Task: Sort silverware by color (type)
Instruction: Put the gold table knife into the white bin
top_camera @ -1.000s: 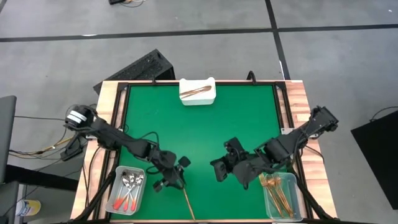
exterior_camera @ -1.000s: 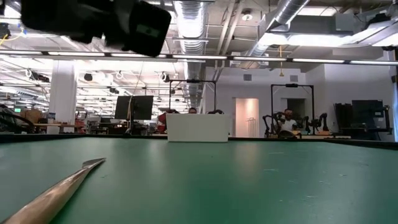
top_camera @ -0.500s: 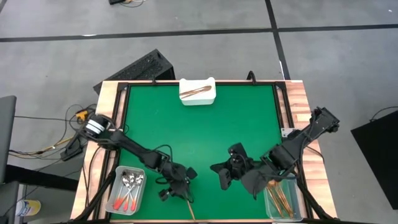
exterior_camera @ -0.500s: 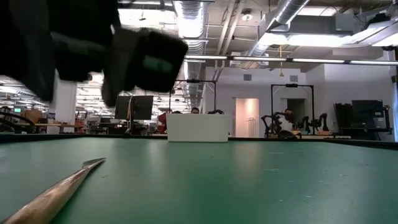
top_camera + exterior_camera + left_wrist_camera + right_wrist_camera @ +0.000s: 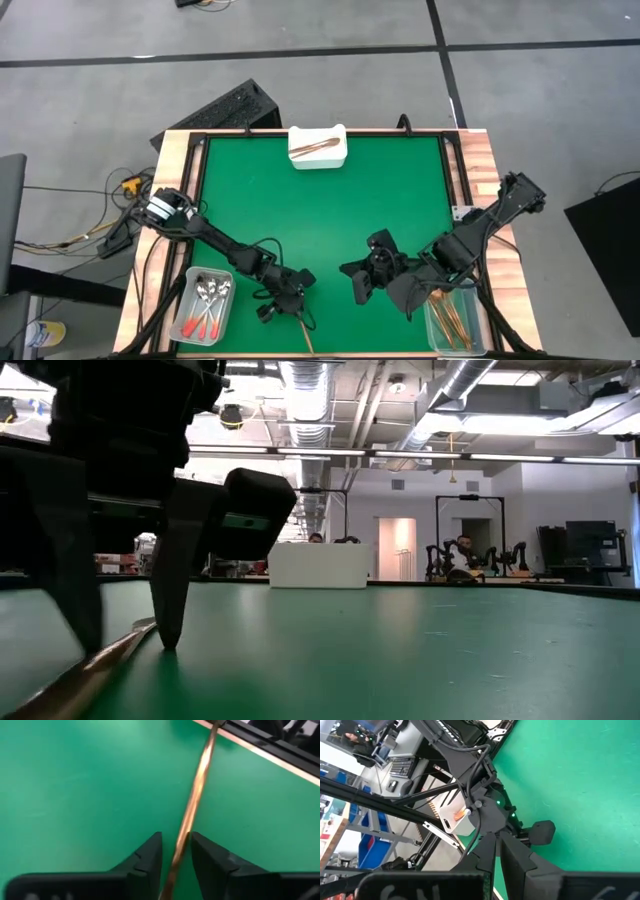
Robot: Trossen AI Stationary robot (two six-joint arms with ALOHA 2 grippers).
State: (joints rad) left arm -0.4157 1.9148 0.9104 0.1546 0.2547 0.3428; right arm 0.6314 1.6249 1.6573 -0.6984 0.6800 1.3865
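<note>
A slim copper knife (image 5: 302,338) lies flat on the green mat at the table's near edge, also in the low view (image 5: 60,685) and the left wrist view (image 5: 197,785). My left gripper (image 5: 290,312) is open and points down over it. Its fingers (image 5: 170,610) stand on either side of the blade end, with their tips at the mat. My right gripper (image 5: 354,284) hangs shut above the mat, right of centre, holding nothing (image 5: 497,845). Red-handled spoons (image 5: 205,300) lie in the left bin. Gold pieces (image 5: 452,312) lie in the right bin. My left gripper (image 5: 176,845) straddles the copper knife's shaft (image 5: 182,832) from above, with the fingers across it. One finger (image 5: 205,857) stands right against the shaft. Whether either finger touches it, I cannot tell. The knife lies flat on the mat.
A white tray (image 5: 318,158) at the far edge holds a copper piece. Clear bins sit at the near left (image 5: 190,330) and near right (image 5: 478,330) corners. The table's wooden near edge (image 5: 280,762) runs just past the knife. Bare green mat (image 5: 320,220) fills the middle.
My left gripper has moved toward the table's near edge and come down, from well above the mat to fingertips at the mat on either side of the knife. My right gripper has shifted slightly toward the near edge. The knife has stayed where it was.
</note>
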